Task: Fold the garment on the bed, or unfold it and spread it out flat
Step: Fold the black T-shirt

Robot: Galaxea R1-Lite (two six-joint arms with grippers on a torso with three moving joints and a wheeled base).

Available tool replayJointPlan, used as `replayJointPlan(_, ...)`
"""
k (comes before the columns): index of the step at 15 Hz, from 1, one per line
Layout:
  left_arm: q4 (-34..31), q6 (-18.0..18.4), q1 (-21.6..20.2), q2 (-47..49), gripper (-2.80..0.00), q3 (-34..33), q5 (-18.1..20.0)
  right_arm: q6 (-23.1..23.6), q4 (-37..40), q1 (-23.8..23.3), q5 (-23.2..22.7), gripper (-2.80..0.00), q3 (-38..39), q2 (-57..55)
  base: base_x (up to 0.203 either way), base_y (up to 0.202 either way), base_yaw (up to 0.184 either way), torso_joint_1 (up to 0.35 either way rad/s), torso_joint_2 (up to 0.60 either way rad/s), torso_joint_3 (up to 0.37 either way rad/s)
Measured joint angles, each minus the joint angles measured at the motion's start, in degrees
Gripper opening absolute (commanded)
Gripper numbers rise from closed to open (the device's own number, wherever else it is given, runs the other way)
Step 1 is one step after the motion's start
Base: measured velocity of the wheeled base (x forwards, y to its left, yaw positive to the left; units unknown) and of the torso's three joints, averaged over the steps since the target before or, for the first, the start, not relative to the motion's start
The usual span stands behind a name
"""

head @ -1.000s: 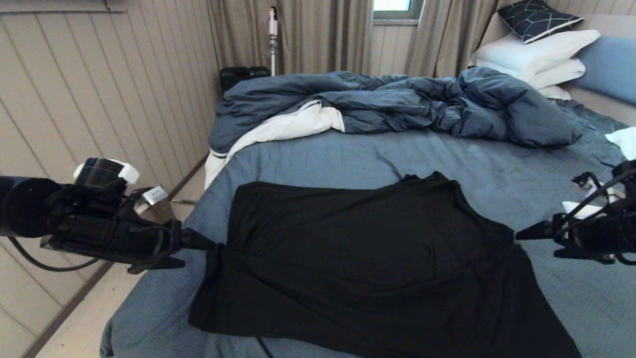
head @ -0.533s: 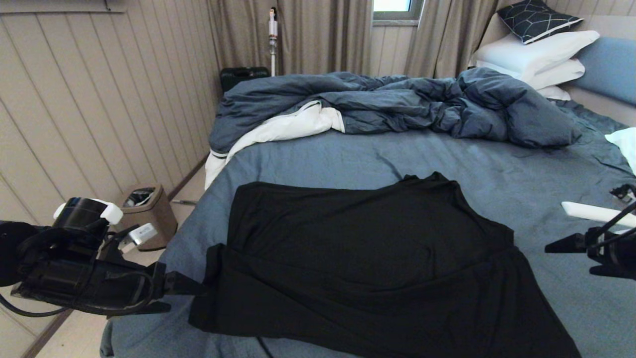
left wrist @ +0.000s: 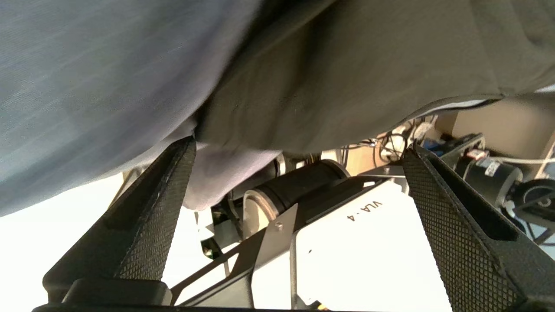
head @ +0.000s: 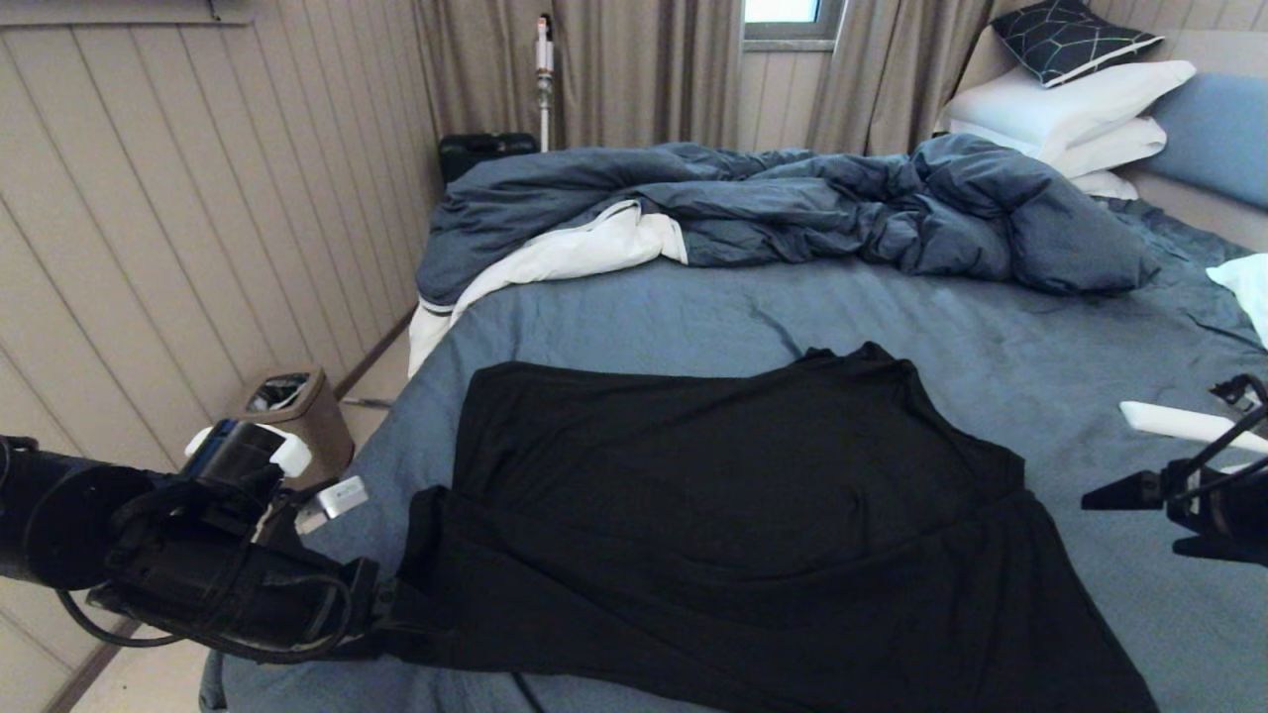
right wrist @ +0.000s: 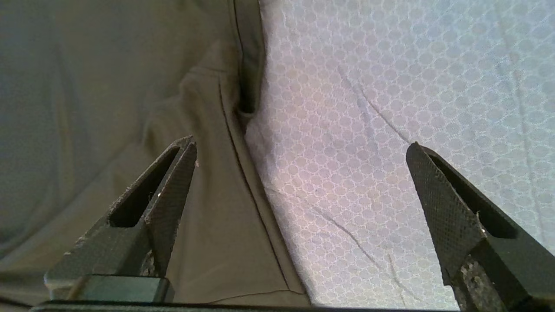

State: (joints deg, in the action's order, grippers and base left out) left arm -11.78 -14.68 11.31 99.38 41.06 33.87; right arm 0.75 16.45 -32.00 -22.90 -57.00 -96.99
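Left gripper (head: pixel 391 609): low at the bed's near left corner, tips at the left edge of the garment (head: pixel 733 525), close to the lower left hem. Jaws spread wide in the left wrist view (left wrist: pixel 299 160), nothing between them; one fingertip (left wrist: pixel 184 151) sits right at the fold where black cloth meets the sheet, contact cannot be told. Arm comes in level from the left, over the floor beside the bed, pointing right toward the shirt.

Right gripper (head: pixel 1139 510): off the garment's right edge, above the sheet near the bed's right side, pointing left. Jaws wide apart in the right wrist view (right wrist: pixel 299 147), empty; the shirt's seamed edge runs between the two fingers, cloth on one side, bare sheet on the other. Gripper is clear of the cloth.

Writing: "VLA-4" printed on a white panel (left wrist: pixel 364 212) of the robot's body, seen past the left fingers. No lettering or print shows on the garment; plain black side up.

Garment: spread over the near half of the bed (head: pixel 693 317), mostly flat, shallow folds across the lower part, near hem reaching the bed's near edge.

Elsewhere: rumpled dark blue duvet (head: pixel 792 203) with white lining along the far edge; white pillows (head: pixel 1060 114) stacked at the far right corner with a dark patterned cushion (head: pixel 1070 35) on top. A small brown bin (head: pixel 297 421) stands on the floor by the bed's left side
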Motion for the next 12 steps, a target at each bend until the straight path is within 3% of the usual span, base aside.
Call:
replayJointPlan(3, 1.76, -0.97, 1.79, 1.53, 0.00, 0.71, -0.10, 0.02, -0.07, -0.16, 0.00, 0.00, -0.10, -1.15, 0.000, 0.000, 0.000, 0.000, 0.00, 0.000)
replayJointPlan(4, 2.09, -1.02, 1.92, 1.99, -0.95, 1.00, -0.16, 0.02, -0.11, -0.16, 0.00, 0.00, -0.11, -1.54, 0.000, 0.000, 0.000, 0.000, 0.00, 0.000)
replayJointPlan(5, 2.10, -1.03, 2.02, 2.54, -2.80, 1.11, -0.30, 0.02, -0.09, -0.09, -0.01, 0.00, -0.16, -1.90, 0.000, 0.000, 0.000, 0.000, 0.00, 0.000)
replayJointPlan(12, 2.86, -1.00, 2.09, 4.17, -2.80, 1.52, -0.05, 0.09, 0.33, -0.10, 0.00, 0.00, 0.21, -2.43, 0.000, 0.000, 0.000, 0.000, 0.00, 0.000)
